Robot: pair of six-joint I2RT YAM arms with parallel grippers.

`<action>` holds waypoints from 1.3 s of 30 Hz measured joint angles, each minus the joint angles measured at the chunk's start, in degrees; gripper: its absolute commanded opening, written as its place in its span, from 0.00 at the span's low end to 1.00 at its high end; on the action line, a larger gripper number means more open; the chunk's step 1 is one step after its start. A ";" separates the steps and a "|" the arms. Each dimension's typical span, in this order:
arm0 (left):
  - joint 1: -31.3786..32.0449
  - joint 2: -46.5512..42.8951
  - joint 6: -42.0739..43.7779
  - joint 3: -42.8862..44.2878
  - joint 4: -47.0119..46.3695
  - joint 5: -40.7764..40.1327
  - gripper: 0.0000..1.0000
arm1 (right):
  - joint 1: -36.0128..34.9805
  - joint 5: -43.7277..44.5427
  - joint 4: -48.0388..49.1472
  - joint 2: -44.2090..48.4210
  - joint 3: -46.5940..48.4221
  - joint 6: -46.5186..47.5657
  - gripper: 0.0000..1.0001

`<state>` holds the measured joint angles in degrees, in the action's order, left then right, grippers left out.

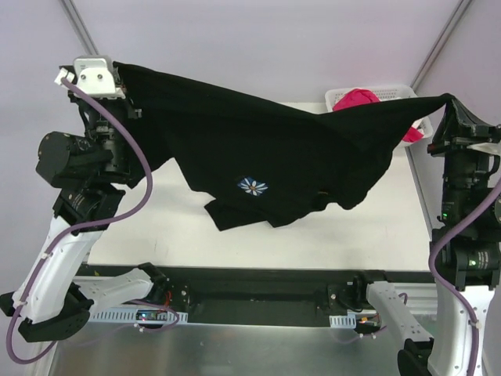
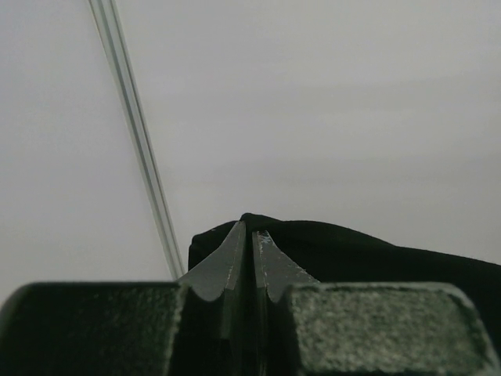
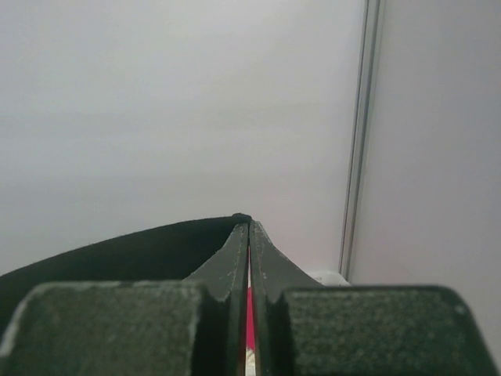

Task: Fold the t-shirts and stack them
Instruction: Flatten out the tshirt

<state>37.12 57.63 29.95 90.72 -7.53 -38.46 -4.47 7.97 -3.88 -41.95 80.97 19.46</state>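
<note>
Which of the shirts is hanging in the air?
The black shirt, stretched between the left end effector and right end effector; the pink shirt lies in the basket.

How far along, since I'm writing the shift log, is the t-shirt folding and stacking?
Done: nothing; no folded shirt or stack shows. In hand: the large black cloth t-shirt with a daisy print hangs stretched in the air between the left gripper and right gripper, jaws shut on its edge. Left: folding it, then the bright pink cloth shirt lying in the white plastic lattice basket.
</note>
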 measured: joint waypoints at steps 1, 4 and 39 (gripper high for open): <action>0.11 -0.50 0.24 0.09 0.42 -0.11 0.03 | -0.02 -0.33 -0.63 0.13 0.59 -0.20 0.01; 1.20 -1.86 0.90 0.17 1.57 -1.11 0.02 | -0.04 -1.73 -3.87 0.48 3.10 -1.16 0.01; -6.54 11.17 10.23 -6.67 -12.37 -1.03 0.08 | -0.02 -1.64 -5.51 -23.10 9.22 -2.03 0.01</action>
<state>30.59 68.79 40.18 84.05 -19.90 -39.48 -4.49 6.33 -9.39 -65.06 90.19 17.43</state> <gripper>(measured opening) 0.077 0.012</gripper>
